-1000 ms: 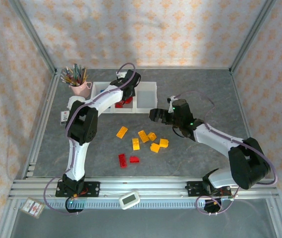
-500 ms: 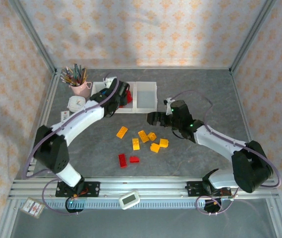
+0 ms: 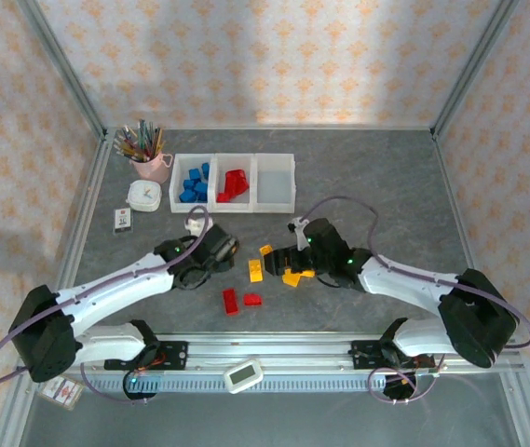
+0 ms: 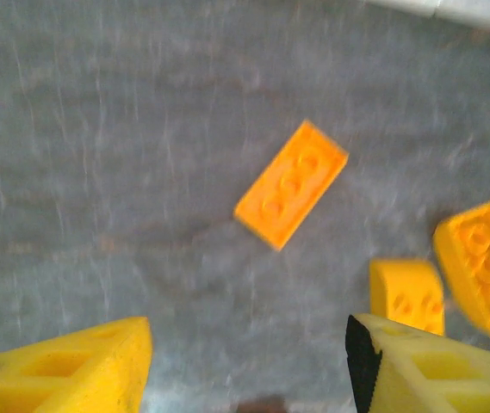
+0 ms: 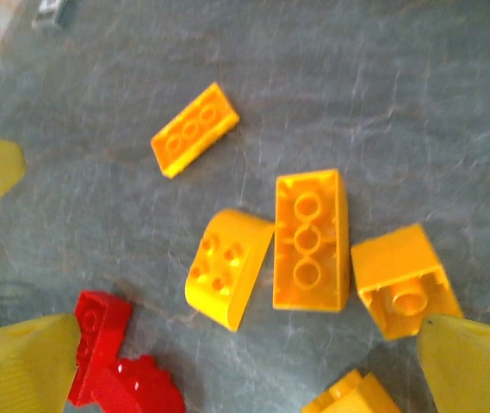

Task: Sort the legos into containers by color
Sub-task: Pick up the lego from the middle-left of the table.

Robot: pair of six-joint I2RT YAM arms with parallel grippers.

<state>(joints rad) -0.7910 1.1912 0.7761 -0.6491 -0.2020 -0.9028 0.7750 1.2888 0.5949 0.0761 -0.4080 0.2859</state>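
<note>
Hovering low over the desk [image 3: 386, 177], the left fingers [image 4: 64, 370] stand apart with nothing between them. An oblong yellow-orange brick [image 4: 291, 183] lies flat just beyond their tips. The right fingers [image 5: 21, 366] are spread wide and empty above a cluster of yellow legos [image 5: 309, 241]. Two red bricks [image 3: 230, 300] lie on the near side of that cluster. At the far side the containers [image 3: 276, 186] sit in a row, with blue bricks [image 3: 193, 183] in the left bin and red ones [image 3: 235, 184] in the middle.
</note>
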